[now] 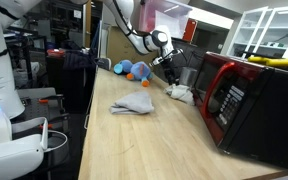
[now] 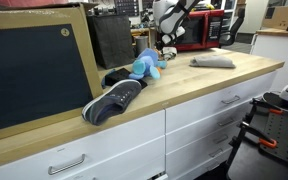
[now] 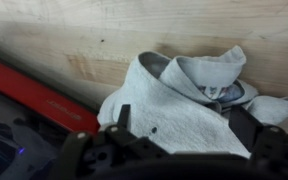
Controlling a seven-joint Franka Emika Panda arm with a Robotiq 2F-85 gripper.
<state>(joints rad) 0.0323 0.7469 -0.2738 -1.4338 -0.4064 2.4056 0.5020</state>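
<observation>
Two cloths are seen on the wooden countertop (image 1: 114,140). A crumpled white cloth (image 1: 179,93) is heaped just beside the front of the red microwave (image 1: 246,100), and a folded grey cloth (image 1: 134,103) is laid flat well apart from it, farther out from the microwave.

The gripper (image 1: 170,72) is held just above the white cloth, near the microwave's front corner, and nothing is gripped in it. In the wrist view the fingers (image 3: 124,120) are shown spread wide, with the cloth's bunched folds framed between them. The wide spread appears suited to a heap that is piled up rather than flat. Whether the fingertips touch the fabric cannot be told.

The microwave's red edge (image 3: 34,95) is seen running close along one side of the cloth, so the wrist seems to be turned to keep the fingers clear of it.

A blue plush toy (image 2: 147,65) is placed farther from the microwave than the gripper, and a dark sneaker (image 2: 114,98) is left farther still, at the counter's front edge.
</observation>
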